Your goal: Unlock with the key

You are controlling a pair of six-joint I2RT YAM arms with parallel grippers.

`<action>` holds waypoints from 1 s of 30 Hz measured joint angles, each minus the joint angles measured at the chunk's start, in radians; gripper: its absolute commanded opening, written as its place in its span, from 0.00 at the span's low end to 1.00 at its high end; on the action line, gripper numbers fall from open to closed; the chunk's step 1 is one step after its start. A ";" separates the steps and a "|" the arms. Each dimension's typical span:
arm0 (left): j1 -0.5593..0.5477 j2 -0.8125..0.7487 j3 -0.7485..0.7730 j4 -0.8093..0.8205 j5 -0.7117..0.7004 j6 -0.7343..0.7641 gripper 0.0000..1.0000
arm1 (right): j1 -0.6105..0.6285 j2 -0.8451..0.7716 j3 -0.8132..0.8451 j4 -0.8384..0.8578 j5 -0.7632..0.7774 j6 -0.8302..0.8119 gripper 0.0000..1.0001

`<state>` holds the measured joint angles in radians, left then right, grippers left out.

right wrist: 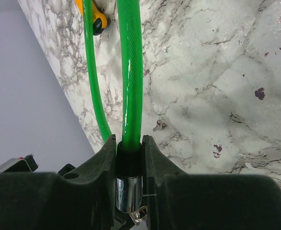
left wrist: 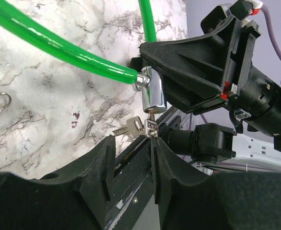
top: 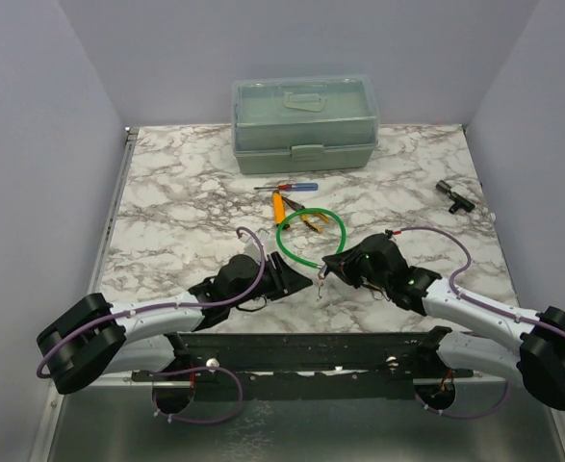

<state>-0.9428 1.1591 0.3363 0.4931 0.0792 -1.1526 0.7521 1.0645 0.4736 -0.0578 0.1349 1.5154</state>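
Left wrist view looks along the left tool (left wrist: 133, 139), its two fingers standing apart. Between their tips, close to the right-hand finger, hangs the head of the key (left wrist: 151, 126), a small silver one pushed up into the bottom of the chrome barrel (left wrist: 153, 93) of a green cable lock (left wrist: 59, 44). A spare key (left wrist: 127, 129) dangles just beside it, with the marble worktop (left wrist: 44, 110) behind them. Further right, the right tool (right wrist: 129, 143) is clamped on that barrel and its black collar, the green cable running away from it across the worktop.
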 measured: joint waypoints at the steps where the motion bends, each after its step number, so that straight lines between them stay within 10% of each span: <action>1: 0.000 0.002 0.000 0.006 0.000 0.006 0.40 | 0.000 0.000 0.000 0.000 0.000 0.000 0.00; 19: -0.003 0.157 0.035 0.188 0.064 0.058 0.38 | 0.000 -0.006 0.000 -0.001 -0.001 0.001 0.00; 30: -0.008 0.210 0.055 0.246 0.093 0.065 0.10 | 0.000 -0.012 0.000 -0.011 -0.001 0.001 0.00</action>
<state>-0.9504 1.3689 0.3912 0.7387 0.1722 -1.0874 0.7521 1.0527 0.4732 -0.0689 0.1341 1.5162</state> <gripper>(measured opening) 0.173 0.224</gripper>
